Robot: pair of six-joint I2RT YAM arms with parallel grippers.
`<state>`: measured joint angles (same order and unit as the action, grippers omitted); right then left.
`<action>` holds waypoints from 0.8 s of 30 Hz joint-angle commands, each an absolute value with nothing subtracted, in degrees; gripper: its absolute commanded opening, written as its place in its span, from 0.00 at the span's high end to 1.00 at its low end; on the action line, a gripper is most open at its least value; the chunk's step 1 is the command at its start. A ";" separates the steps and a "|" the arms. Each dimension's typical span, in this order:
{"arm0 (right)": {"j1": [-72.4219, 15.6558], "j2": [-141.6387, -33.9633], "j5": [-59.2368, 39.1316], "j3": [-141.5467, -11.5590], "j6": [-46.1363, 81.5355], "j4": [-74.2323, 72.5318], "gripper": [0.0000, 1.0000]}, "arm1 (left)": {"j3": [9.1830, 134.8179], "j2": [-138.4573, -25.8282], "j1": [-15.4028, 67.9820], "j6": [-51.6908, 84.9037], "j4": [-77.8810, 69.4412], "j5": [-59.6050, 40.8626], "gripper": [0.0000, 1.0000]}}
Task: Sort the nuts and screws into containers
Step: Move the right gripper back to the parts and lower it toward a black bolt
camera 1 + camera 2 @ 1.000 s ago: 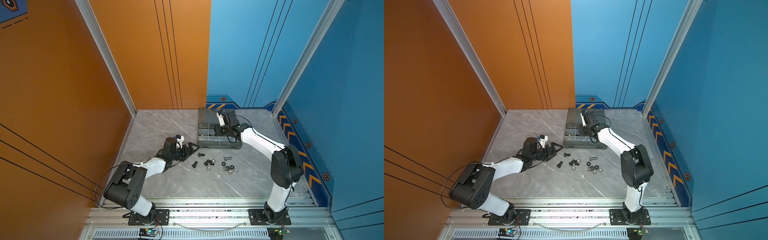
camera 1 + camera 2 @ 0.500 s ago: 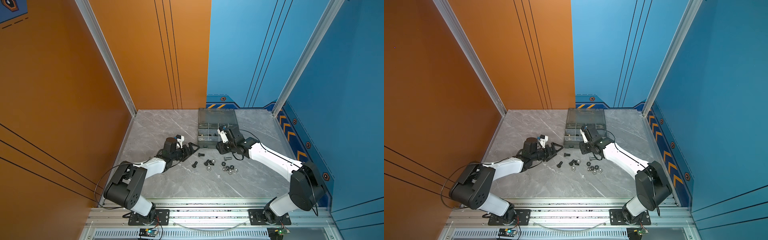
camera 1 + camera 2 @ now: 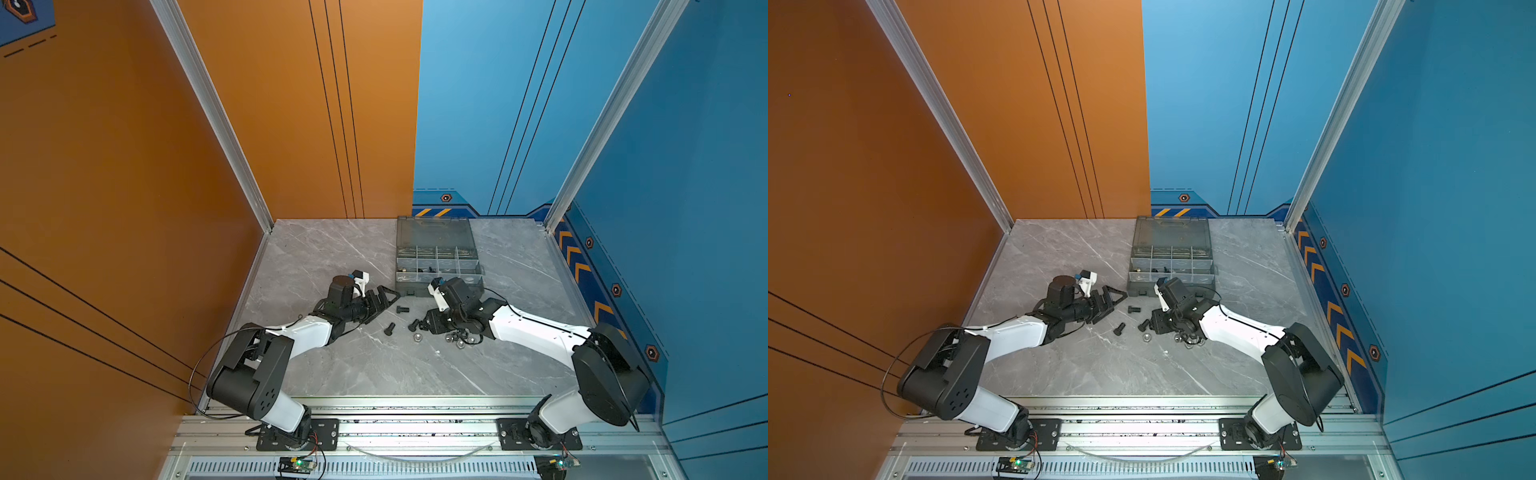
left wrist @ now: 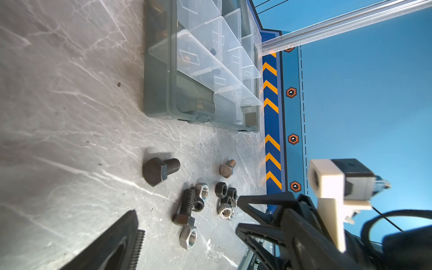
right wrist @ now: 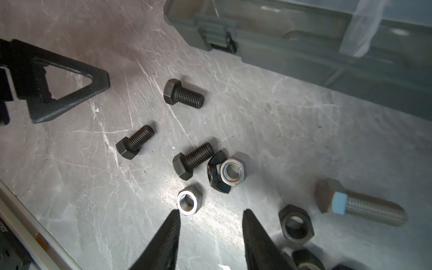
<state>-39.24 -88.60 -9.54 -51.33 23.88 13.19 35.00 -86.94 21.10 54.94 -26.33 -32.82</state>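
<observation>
Plainly the right tool is set for a pick. Its jaws stand partly apart with nothing between them, tips low over the counter and just beside a loose silver nut lying flat, hole up. That nut sits apart from its neighbours, so it looks like the easiest target. A second silver nut leans on a black nut touching a black bolt, and would be harder to take cleanly. Two other black bolts lie separate, with a silver bolt off to one side. The left tool is wide open and empty near those bolts, probably kept aside to leave room. The organizer case stands open just behind the pile, close enough for short carries. Small dark pieces show in its middle compartments, too small to name.
</observation>
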 commanded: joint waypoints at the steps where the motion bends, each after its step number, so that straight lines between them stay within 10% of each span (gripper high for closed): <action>1: -39.55 -90.60 -12.27 -49.81 26.56 8.08 0.54 | 33.33 -84.86 21.68 54.12 -25.28 -31.52 0.02; 24: -39.73 -96.47 -14.22 -47.16 29.49 1.94 0.54 | 32.87 -82.97 22.94 52.91 -22.28 -29.90 0.02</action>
<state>-39.40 -95.46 -13.78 -48.12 28.62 2.94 32.82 -84.29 22.50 54.24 -23.31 -31.09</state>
